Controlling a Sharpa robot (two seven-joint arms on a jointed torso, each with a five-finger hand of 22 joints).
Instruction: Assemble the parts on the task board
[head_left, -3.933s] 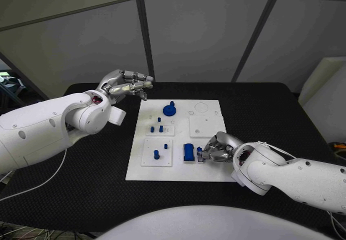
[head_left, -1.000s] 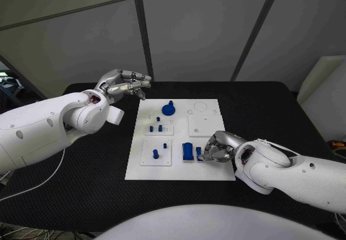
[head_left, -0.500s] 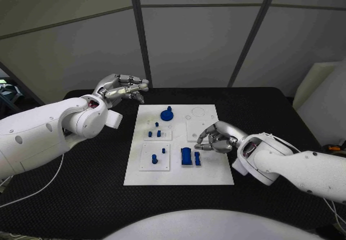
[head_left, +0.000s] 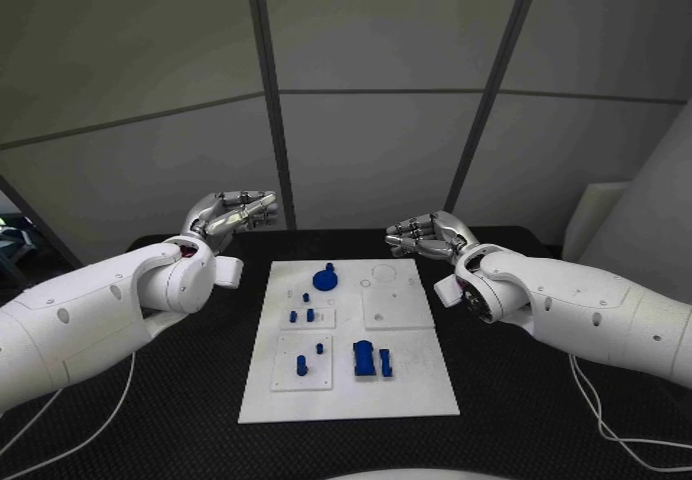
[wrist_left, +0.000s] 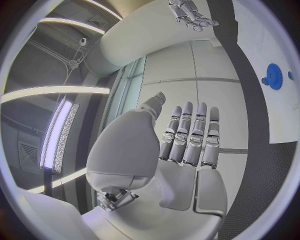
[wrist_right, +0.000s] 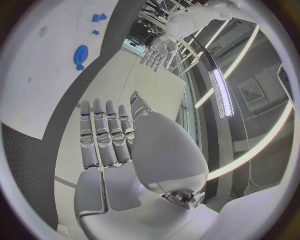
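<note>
The white task board (head_left: 415, 388) lies in the middle of the black table. On it stand a blue round knob (head_left: 325, 278) at the back, small blue pegs (head_left: 300, 315) on a square plate, two more pegs (head_left: 302, 364) farther back, and a blue block (head_left: 365, 358) with a narrower blue piece (head_left: 387, 362) beside it. My left hand (head_left: 231, 213) is raised off the board's back left corner, fingers straight, holding nothing. My right hand (head_left: 428, 232) is raised behind the board's back right corner, also empty. The left wrist view shows the left hand's flat palm (wrist_left: 187, 145) and the knob (wrist_left: 274, 76); the right wrist view shows the right hand's palm (wrist_right: 109, 145) and the knob (wrist_right: 80, 54).
Black table (head_left: 534, 380) surrounds the board on all sides. Grey wall panels (head_left: 375, 150) stand behind the table. A thin cable (head_left: 87, 420) trails over the table's left side.
The camera has tilted up. My right hand has left the blue block at the board's front right and moved to behind the back right corner, fingers straightened. The narrow blue piece stands beside the block.
</note>
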